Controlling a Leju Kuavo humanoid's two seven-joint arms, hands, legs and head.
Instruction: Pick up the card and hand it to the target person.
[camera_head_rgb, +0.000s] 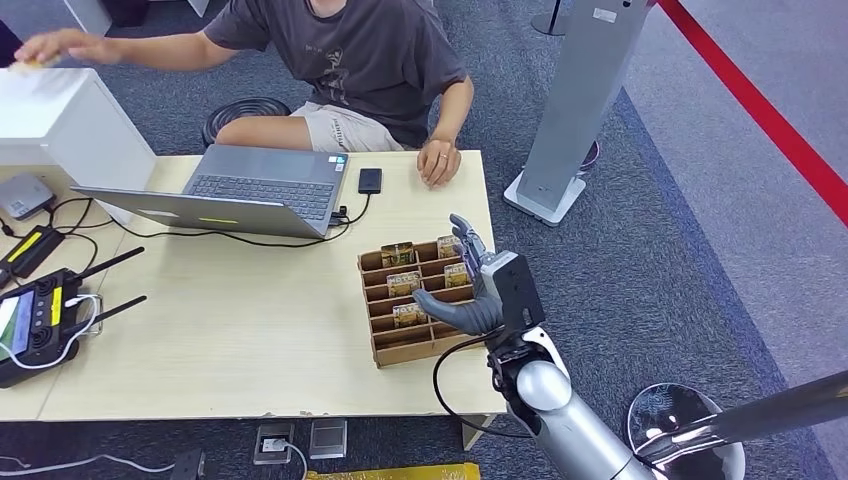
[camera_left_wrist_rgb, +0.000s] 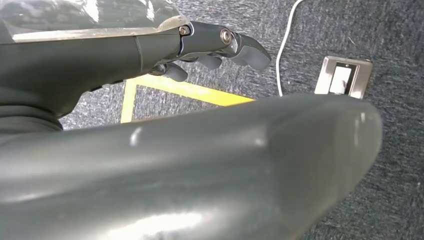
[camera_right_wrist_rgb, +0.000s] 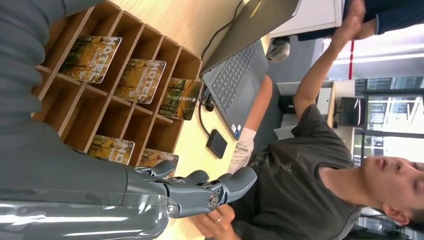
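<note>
Grey-carpet room, wooden worktop (camera_head_rgb: 250, 340): right hand (camera_head_rgb: 470, 285) hovers open-fingered over the card rack (camera_head_rgb: 390, 345), person (camera_head_rgb: 350, 60) at 12 o'clock; no card (camera_head_rgb: 410, 315) grasped, handover pending.

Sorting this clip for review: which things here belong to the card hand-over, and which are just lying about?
Belongs to the job:
- hotel cards in the wooden rack
- right hand, poised over the rack, holding nothing
- person seated across the table

Lying about:
- laptop
- small black box
- handheld controller
- white box
- left hand, hanging over the floor
</note>
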